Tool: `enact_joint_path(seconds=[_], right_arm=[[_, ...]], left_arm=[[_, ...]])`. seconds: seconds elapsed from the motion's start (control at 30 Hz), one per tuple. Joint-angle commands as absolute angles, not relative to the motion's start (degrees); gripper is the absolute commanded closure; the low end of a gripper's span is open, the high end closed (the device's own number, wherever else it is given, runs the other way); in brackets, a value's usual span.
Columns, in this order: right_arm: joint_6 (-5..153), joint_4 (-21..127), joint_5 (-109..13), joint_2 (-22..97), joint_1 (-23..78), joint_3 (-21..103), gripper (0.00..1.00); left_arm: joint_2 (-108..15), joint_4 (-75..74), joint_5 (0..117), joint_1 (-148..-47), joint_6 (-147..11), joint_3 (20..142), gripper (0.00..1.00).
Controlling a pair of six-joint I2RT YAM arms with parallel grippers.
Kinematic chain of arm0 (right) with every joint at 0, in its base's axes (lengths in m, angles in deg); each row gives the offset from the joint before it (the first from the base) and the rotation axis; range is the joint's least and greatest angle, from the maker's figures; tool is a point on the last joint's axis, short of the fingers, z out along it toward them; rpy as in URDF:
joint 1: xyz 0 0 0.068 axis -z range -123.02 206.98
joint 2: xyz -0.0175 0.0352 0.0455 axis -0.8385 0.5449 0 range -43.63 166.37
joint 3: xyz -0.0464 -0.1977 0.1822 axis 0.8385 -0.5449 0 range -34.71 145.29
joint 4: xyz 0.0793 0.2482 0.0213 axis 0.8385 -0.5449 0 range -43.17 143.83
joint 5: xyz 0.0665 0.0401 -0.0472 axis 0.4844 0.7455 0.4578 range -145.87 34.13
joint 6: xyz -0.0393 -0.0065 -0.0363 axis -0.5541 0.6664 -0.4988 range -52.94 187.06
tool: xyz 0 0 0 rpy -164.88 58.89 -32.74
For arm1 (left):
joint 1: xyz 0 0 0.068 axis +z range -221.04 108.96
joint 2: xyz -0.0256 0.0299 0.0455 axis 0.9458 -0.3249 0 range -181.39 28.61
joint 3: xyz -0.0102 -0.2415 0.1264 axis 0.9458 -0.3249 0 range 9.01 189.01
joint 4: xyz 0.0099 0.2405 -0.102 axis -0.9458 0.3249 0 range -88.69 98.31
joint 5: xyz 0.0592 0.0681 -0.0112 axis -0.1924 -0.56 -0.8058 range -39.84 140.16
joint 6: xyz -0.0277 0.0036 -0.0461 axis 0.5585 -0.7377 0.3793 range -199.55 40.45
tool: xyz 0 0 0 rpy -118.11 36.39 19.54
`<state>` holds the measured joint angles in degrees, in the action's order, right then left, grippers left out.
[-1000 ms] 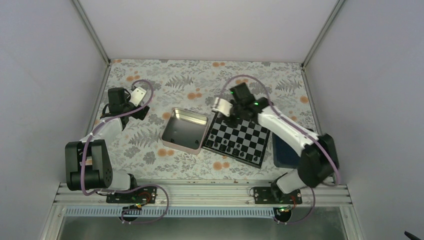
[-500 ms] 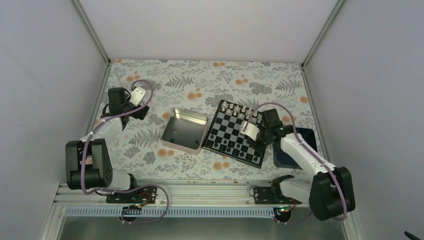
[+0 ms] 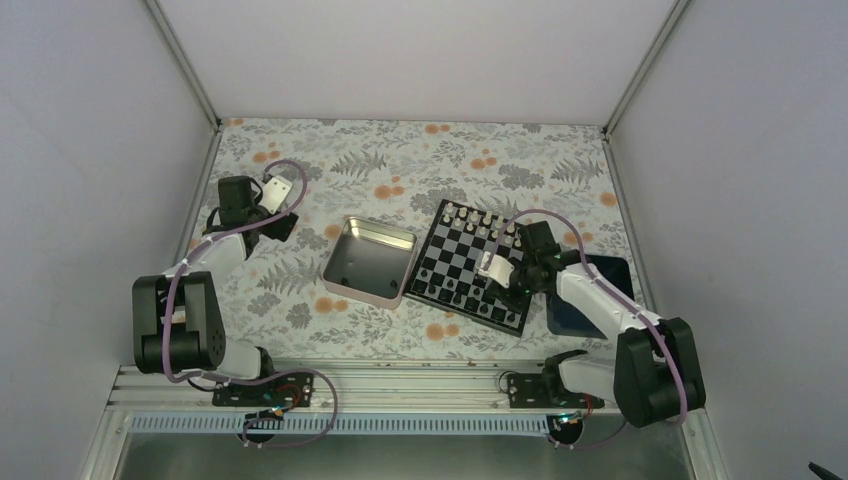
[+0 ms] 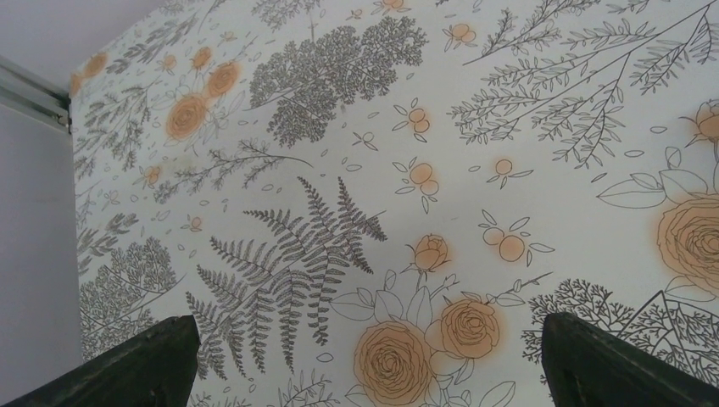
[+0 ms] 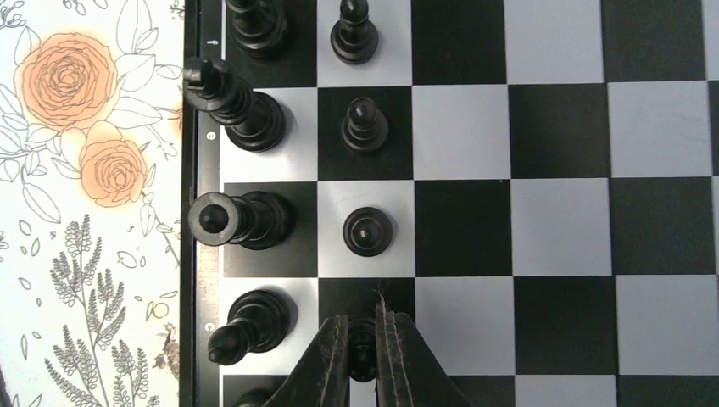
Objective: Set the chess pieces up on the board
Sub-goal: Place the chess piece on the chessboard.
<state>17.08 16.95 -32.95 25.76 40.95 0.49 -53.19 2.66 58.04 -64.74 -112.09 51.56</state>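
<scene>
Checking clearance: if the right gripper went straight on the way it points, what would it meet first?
Probably the board, on the dark square beneath the black pawn gripped in its jaws. Depth is unclear, so the pawn may already rest there.

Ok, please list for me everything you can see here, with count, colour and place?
chessboard: one, black and silver-white, middle of the table
black chess pieces: at least eight, board's near edge
white chess pieces: one row, uncountable here, board's far edge
tin: one, silver, left of the board
tray: one, dark blue, right of the board
tablecloth: one, flowered, under everything
left gripper: one, open, above bare cloth, far left
right gripper: one, shut on a black pawn, above the board
</scene>
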Motion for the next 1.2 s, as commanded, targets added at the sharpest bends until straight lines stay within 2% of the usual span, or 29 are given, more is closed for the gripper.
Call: enact_joint_path(seconds=[0.0, 1.17], right_arm=[[15.7, 17.3, -30.7, 26.2, 41.3, -0.6, 0.94], [15.7, 19.8, -32.5, 28.6, 41.3, -1.1, 0.88]], left_arm=[[-53.9, 1.7, 57.8, -64.4, -112.3, 52.4, 0.00], [-53.9, 1.9, 58.5, -64.4, -112.3, 52.2, 0.00]])
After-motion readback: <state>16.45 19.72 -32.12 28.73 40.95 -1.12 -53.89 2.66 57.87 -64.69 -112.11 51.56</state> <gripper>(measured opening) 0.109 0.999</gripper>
